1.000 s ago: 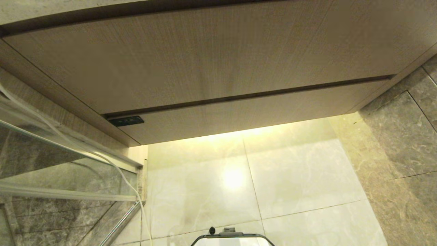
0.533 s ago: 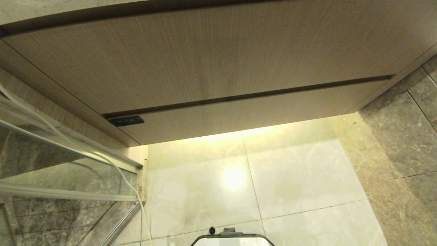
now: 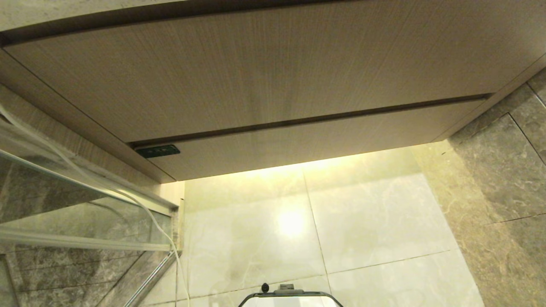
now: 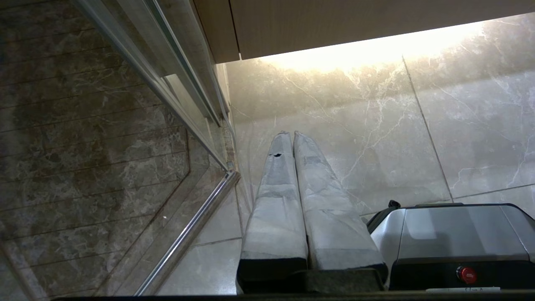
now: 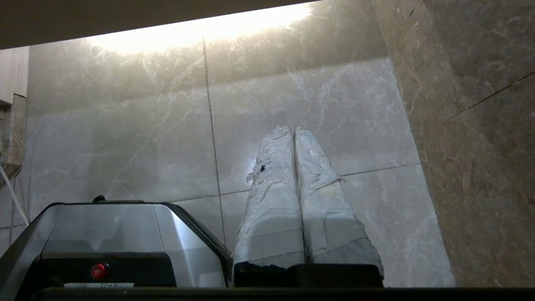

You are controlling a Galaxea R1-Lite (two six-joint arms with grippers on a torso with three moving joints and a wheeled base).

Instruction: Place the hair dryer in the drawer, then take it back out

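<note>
A closed drawer (image 3: 307, 143), the low beige wood-grain front with a small black label (image 3: 157, 151) at its left corner, sits flush under a taller front (image 3: 256, 72) of the same vanity, seen from below in the head view. Warm light spills from under the cabinet onto the pale marble floor (image 3: 362, 221). The hair dryer appears in no view.

Both arms hang low beside the robot's base (image 3: 290, 296) (its silver housing carries a red button (image 4: 467, 274)). The left gripper (image 4: 291, 134) points at the floor near a glass partition (image 3: 64, 187) and its metal rail (image 4: 188, 234), its taped fingers (image 4: 280, 188) pressed together and holding nothing. The right gripper (image 5: 291, 129) hangs likewise beside a dark stone wall (image 5: 480, 125), jaws pressed together, empty. A thin white cable (image 3: 170, 243) trails down by the partition.
</note>
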